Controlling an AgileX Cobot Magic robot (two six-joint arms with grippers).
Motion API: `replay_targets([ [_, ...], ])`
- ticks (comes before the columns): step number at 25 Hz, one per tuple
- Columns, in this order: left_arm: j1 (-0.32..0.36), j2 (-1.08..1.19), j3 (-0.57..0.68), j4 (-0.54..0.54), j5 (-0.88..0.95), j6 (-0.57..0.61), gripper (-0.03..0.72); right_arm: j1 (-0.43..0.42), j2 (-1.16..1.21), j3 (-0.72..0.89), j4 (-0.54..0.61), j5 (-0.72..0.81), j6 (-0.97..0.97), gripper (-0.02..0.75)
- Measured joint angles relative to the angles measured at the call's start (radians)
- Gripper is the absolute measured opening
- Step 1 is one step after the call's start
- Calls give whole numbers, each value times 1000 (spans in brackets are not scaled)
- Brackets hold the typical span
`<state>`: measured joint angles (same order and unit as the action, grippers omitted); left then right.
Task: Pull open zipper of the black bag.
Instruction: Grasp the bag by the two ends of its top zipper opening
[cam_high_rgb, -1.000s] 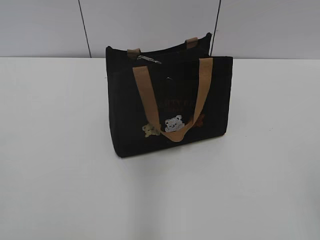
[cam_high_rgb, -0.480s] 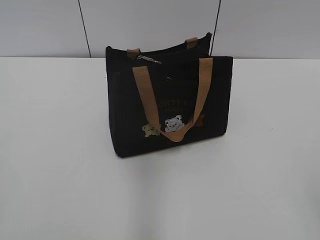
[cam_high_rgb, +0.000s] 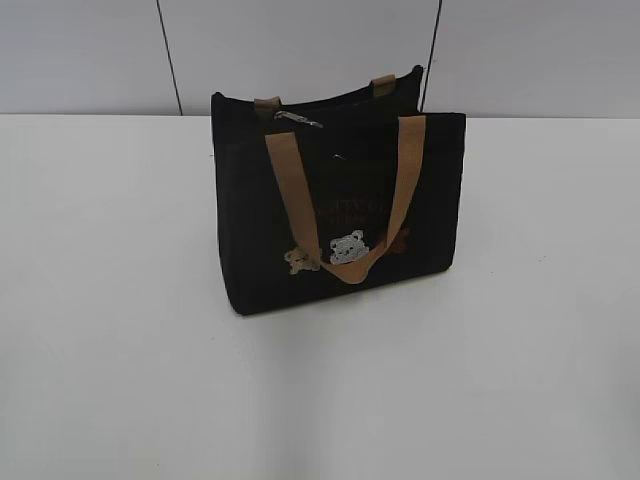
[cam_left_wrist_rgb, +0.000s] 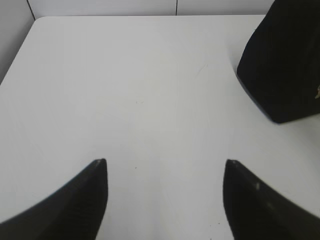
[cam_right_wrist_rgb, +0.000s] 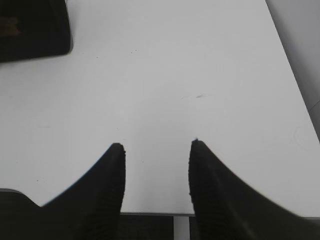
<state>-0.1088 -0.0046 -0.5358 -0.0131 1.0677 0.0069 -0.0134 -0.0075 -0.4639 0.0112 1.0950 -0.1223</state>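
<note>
Your black bag (cam_high_rgb: 340, 215) upright mid-frame, long axis left to right, zipper (cam_high_rgb: 345, 108) pull at upper left, inside unseen, left gripper (cam_left_wrist_rgb: 165, 162) and right gripper (cam_right_wrist_rgb: 156, 145) both agape, empty.

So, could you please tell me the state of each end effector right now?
Left end effector: open, holding nothing.
Right end effector: open, holding nothing.

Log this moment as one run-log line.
phase: pre-approach | black bag: upright on table | zipper: untouched | left gripper: open, empty | right gripper: open, empty
</note>
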Motion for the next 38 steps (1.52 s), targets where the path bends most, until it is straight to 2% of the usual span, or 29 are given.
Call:
replay_targets([
  [6, 0, 0, -12, 0, -18, 0, 571, 0, 0, 0, 0, 0, 0, 324],
  [11, 0, 79, -61, -2, -154, 1, 573, 0, 0, 0, 0, 0, 0, 324],
  [13, 0, 166, -61, -16, -228, 29, 573, 0, 0, 0, 0, 0, 0, 324],
  [15, 0, 256, -61, -53, -332, 108, 568, 0, 0, 0, 1, 0, 0, 324],
  [18, 0, 410, -61, -168, -541, 264, 566, 0, 0, 0, 13, 0, -1, 324],
  [23, -9, 703, -62, -463, -805, 544, 565, 0, 15, -3, 39, 2, -11, 324],
  [25, -37, 819, -62, -551, -911, 628, 564, 0, 46, -4, 65, 4, -38, 324],
  [27, -87, 921, -62, -575, -1039, 657, 563, 0, 79, -4, 100, 4, -68, 324],
  [30, -196, 1025, -62, -593, -1240, 658, 563, 0, 111, -4, 145, -1, -98, 324],
  [32, -270, 1114, -62, -586, -1372, 613, 563, 0, 123, -4, 163, -2, -106, 324],
  [35, -345, 1219, -62, -566, -1508, 483, 563, 0, 127, -4, 177, -3, -109, 324],
  [38, -365, 1296, -62, -472, -1600, 285, 563, 0, 128, -4, 180, -4, -110, 324],
])
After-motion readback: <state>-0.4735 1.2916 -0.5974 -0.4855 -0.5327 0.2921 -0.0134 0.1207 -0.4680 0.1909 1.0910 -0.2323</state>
